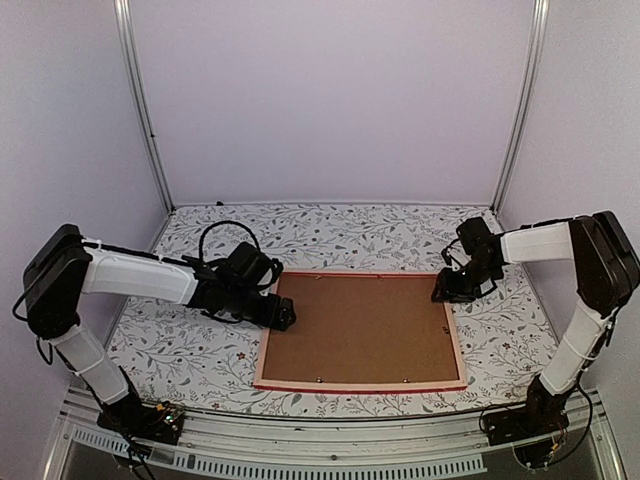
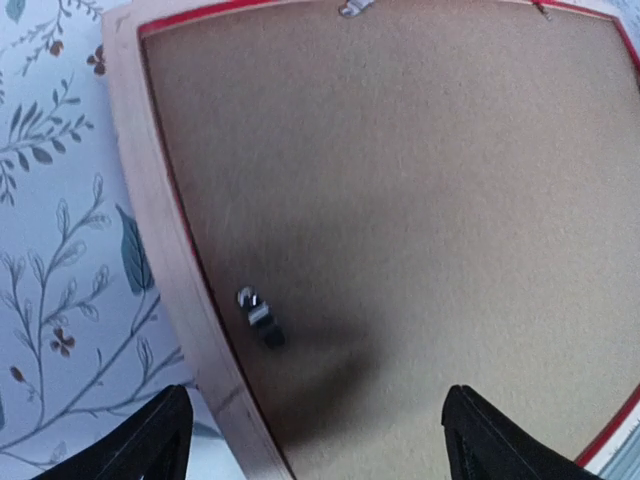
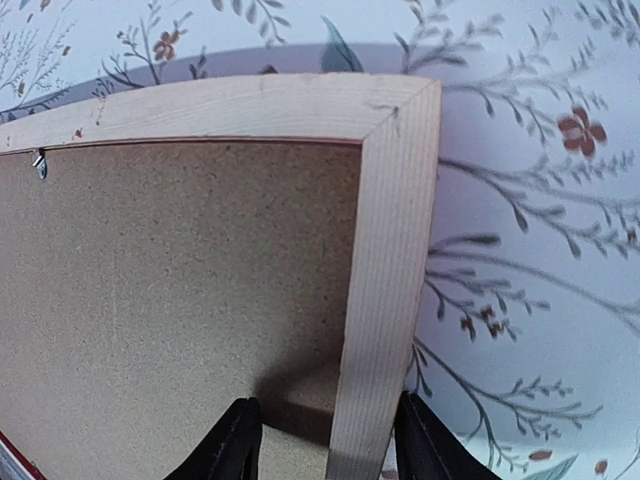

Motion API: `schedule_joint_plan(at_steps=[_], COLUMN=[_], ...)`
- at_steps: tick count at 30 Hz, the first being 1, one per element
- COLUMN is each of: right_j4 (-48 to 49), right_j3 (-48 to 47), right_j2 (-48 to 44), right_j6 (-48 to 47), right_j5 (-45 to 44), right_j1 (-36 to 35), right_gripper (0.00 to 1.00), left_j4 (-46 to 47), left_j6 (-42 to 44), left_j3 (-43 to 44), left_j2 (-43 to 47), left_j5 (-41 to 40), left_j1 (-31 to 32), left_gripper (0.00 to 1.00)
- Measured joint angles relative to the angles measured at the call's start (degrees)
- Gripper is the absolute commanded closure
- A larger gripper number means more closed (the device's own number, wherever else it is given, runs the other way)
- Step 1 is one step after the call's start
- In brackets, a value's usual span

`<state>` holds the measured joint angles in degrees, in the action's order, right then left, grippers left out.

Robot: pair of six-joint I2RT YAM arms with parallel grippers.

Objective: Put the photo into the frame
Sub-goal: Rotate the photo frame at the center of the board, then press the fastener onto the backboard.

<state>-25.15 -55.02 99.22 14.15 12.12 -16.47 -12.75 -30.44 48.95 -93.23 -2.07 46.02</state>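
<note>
top external, frame (image 1: 350, 385) face down, photo hidden, left claw (image 2: 315, 395) released, right claw (image 3: 325, 400) released

Noted desk (image 1: 200, 350) under white cloth printed with grey-green leafy sprigs and small reddish flowers. Logged brown speckled backing board (image 1: 360, 330) lying flat mid-desk. Spotted small metal tab (image 2: 258, 315) on board, close to one edge. Recorded plain pale walls (image 1: 330, 100), aluminium posts (image 1: 145, 110) at rear corners.

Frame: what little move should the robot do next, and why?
Probably close the right gripper on the side rail of the frame: its open fingers sit either side of it. That would steady the frame for the left gripper, open above a metal clip.
</note>
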Motion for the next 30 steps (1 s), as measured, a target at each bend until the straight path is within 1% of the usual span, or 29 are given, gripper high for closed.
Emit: schedule_joint_plan(at_steps=[2, 4, 8, 13, 18, 25, 30], right_j4=[0.5, 1.16, 1.64, 1.95, 2.29, 2.8, 3.19], right_j3=[-2.03, -3.78, -4.81, -4.92, -4.94, -5.03, -5.01], right_j2=[1.86, 3.23, 3.96, 4.61, 4.76, 4.96, 5.01], right_j6=[-1.16, -2.21, -3.48, -4.28, -4.7, -4.83, -4.85], right_j5=[0.46, 0.55, 0.59, 0.61, 0.68, 0.72, 0.72], right_j1=[-0.04, -0.09, -0.07, -0.07, -0.07, -0.07, -0.07], right_gripper=[0.48, 0.47, 0.46, 0.45, 0.45, 0.45, 0.45], left_j4=[-1.14, -2.27, -4.28, -5.16, -5.62, -4.79, -3.65], left_j6=[1.03, 1.81, 2.32, 1.9, 1.36, 1.01, 0.74], left_j3=[3.61, 6.19, 8.39, 8.55, 8.17, 7.52, 7.32], left_j2=[-3.32, -5.92, -7.65, -7.93, -8.96, -9.16, -9.46], left_j5=[-1.95, -3.34, -4.28, -4.39, -4.44, -4.11, -3.41], left_j1=[-0.17, -0.31, -0.96, -2.16, -3.65, -3.82, -3.82], left_gripper=[0.12, 0.16, 0.24, 0.3, 0.32, 0.42, 0.54])
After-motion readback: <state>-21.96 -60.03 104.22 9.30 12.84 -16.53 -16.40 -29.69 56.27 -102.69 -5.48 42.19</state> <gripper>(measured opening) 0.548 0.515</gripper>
